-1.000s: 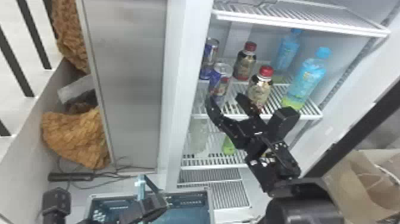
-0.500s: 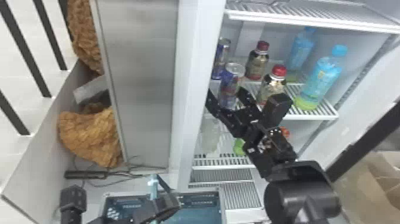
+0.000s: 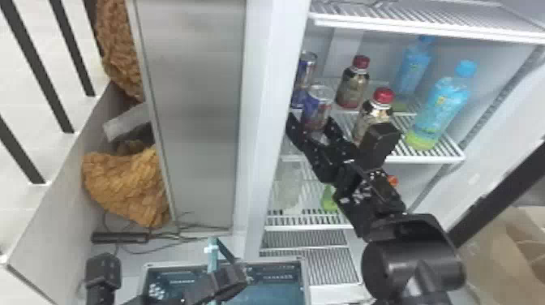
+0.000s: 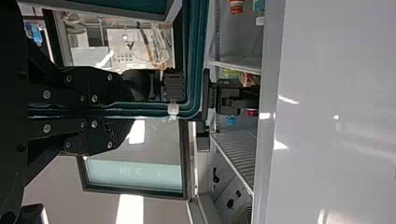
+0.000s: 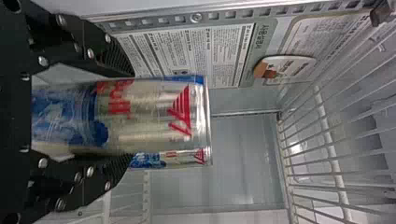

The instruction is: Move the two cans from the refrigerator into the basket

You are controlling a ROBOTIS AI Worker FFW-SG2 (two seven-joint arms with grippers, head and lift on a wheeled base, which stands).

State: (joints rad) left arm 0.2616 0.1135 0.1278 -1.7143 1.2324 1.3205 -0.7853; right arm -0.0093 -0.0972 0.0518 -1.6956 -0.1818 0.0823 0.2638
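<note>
Ok so your right gripper [image 3: 311,121] is in the fridge at the middle shelf [image 3: 430,160], with its fingers apart, one on either side of the front can [image 3: 318,106]; you can't really tell if the pads are pressing on it, and the can's bottom is hidden, so no telling if it's touching the shelf either; that can is upright by the shelf's front left corner, and the rear can [image 3: 307,69] is just behind it, nearer the left edge; so both of your cans are in the fridge, and the basket [image 3: 280,260] is low down in front of it, off to the left; your left gripper [image 3: 227,268] is down there clamped on the basket's teal handle [image 3: 213,252], and the left wrist view has the handle running out between its fingers; back on the middle shelf, you've got the rear red-capped bottle [image 3: 352,89] to the right of the cans, and the front red-capped bottle [image 3: 370,115] near the front edge, partly behind your right gripper; further right there's the rear blue-capped bottle [image 3: 413,67], then the front blue-capped bottle [image 3: 441,105] near the front right corner; on the lower shelf [image 3: 308,228] you can make out a pale bottle [image 3: 288,190] toward the left edge and something green [image 3: 329,198] partly behind your right arm; outside the fridge on the left, there's a shaggy brown bundle [image 3: 125,182] with a black power strip [image 3: 119,237] just below it.
</note>
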